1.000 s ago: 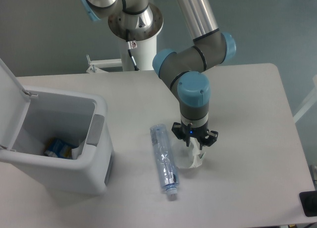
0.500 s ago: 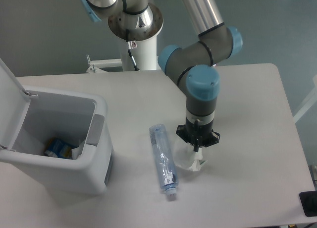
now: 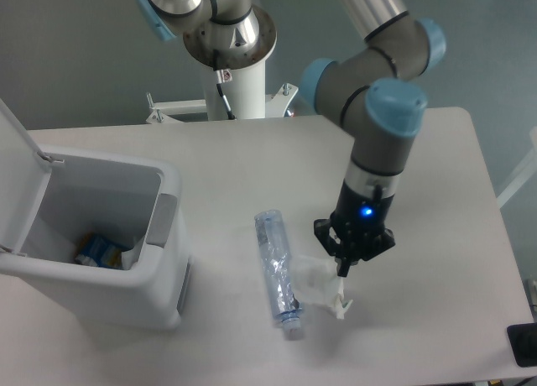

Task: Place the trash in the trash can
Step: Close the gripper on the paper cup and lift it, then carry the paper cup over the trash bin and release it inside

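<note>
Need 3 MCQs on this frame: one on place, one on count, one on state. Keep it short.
1. Where does the bottle lie?
A. on the table, right of the trash can
B. inside the trash can
C. in the gripper

2. How many trash pieces are on the table?
A. one
B. two
C. four

3. What state is the trash can lid in?
A. shut
B. removed and lying on the table
C. swung open

Answers:
1 A: the bottle lies flat, right of the trash can, a clear plastic bag in the gripper beside it.
2 A: only the bottle.
3 C: the lid stands up at the left, and the inside of the bin shows.
</note>
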Robot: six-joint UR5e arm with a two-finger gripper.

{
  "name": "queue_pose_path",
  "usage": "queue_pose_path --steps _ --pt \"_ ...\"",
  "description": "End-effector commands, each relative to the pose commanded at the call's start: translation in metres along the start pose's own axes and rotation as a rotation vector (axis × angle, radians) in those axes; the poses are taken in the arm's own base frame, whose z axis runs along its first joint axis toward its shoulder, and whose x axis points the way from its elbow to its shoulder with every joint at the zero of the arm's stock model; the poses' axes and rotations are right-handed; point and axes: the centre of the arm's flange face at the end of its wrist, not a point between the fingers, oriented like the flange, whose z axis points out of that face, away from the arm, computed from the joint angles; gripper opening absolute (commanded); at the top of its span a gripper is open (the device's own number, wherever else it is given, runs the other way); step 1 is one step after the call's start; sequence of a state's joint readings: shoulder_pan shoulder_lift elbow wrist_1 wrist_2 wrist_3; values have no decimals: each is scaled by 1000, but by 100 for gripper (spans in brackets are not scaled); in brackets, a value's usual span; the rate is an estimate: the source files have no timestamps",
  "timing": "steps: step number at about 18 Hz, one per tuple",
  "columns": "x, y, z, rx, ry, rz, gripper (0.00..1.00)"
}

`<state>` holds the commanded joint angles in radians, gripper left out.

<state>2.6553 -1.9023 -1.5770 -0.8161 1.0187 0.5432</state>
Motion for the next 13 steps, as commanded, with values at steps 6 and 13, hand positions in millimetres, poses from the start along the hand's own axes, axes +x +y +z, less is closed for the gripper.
queue_pose_path --steps 6,13 --pt "60 -39 -77 167 83 -43 0" --pt "179 -54 -107 204 171 48 0"
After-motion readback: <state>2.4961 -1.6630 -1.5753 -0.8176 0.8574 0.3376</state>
